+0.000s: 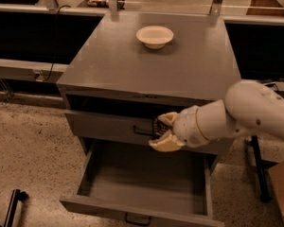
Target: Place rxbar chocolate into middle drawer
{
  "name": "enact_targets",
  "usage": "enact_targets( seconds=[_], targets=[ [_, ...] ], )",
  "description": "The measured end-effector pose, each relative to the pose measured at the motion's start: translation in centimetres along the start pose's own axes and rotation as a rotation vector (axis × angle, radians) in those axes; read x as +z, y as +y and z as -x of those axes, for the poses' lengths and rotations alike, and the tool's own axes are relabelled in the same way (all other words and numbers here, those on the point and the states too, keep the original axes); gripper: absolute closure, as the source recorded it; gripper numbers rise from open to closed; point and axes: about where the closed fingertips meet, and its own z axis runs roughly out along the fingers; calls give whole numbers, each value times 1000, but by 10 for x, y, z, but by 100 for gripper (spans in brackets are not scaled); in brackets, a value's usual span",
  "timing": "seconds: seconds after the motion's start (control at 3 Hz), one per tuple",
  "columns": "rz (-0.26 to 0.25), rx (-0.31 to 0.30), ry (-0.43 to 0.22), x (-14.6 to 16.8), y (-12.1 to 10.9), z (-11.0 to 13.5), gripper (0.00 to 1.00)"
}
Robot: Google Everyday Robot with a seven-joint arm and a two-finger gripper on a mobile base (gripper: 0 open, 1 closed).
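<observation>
Above the pulled-out middle drawer [142,186], the gripper [162,132] pinches the dark rxbar chocolate [156,126], poised so it can drop straight inside.

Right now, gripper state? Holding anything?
Gripper: closed on the rxbar chocolate, held in front of the cabinet, above the open middle drawer.

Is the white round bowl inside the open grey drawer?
No, the white round bowl stands on the grey cabinet top; the gripper hangs above the open drawer.
</observation>
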Motion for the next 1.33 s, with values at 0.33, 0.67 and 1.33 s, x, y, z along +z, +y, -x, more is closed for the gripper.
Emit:
enact_targets(
  seconds=[0.33,0.67,1.33],
  targets=[
    [-97,-38,-25,-14,-8,-11,100],
    [-79,46,-93,13,-2,-37,100],
    [-60,186,-263,120,61,-143,100]
  ],
)
